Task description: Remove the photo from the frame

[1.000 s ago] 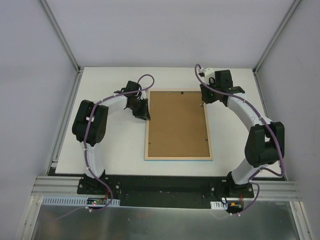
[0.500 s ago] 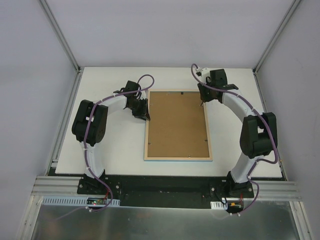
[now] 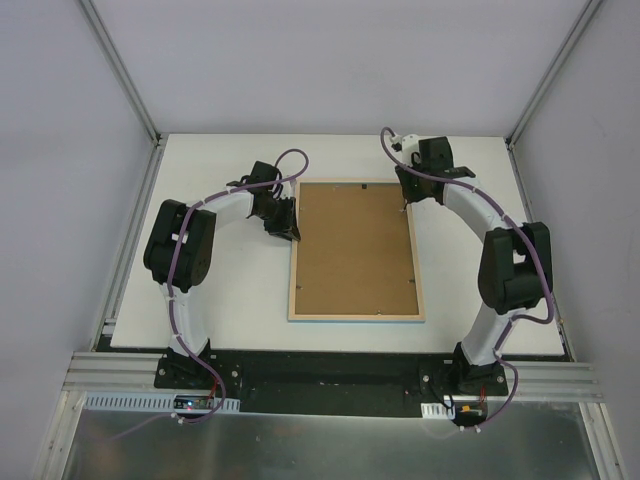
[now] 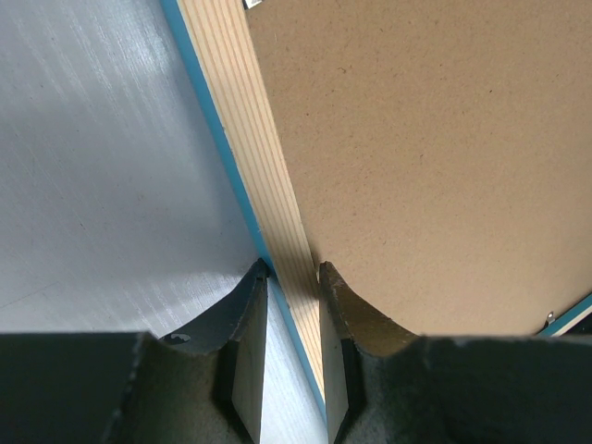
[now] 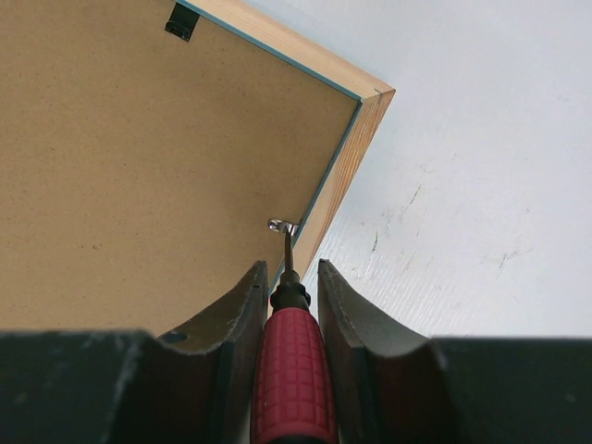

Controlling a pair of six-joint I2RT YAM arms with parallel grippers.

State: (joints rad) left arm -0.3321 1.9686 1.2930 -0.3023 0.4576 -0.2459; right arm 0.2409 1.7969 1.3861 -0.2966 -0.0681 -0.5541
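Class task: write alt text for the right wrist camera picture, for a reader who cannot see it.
The right claw grips a red-handled screwdriver, its tip at a small metal tab on the back of the frame, near one corner. The frame lies face down on a white table, brown backing board up.

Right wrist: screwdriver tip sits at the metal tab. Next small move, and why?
Probably lever the screwdriver tip sideways to swing the metal tab off the backing board, toward the frame rail. The tab overlaps the board, pinning it; the right gripper holds the screwdriver and the left gripper straddles the opposite rail.
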